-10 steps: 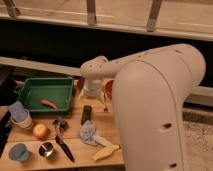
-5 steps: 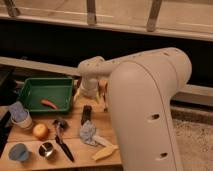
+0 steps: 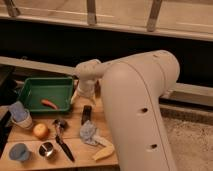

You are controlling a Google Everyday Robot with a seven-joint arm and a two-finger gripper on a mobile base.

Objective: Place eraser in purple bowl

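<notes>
The gripper (image 3: 80,95) hangs over the back of the table (image 3: 75,125), at the right edge of the green tray (image 3: 47,80). It is spread. The eraser (image 3: 86,114) lies flat on the table at 6 o'clock from the gripper, apart from it. The blue cup (image 3: 19,151) stands at the front left corner, at 8 o'clock from the eraser and well apart. A knife (image 3: 63,141) lies between them.

The arm (image 3: 135,100) hides most of the claw (image 3: 81,95), beside the tray (image 3: 47,79), and covers the tabletop's (image 3: 75,128) right part.
</notes>
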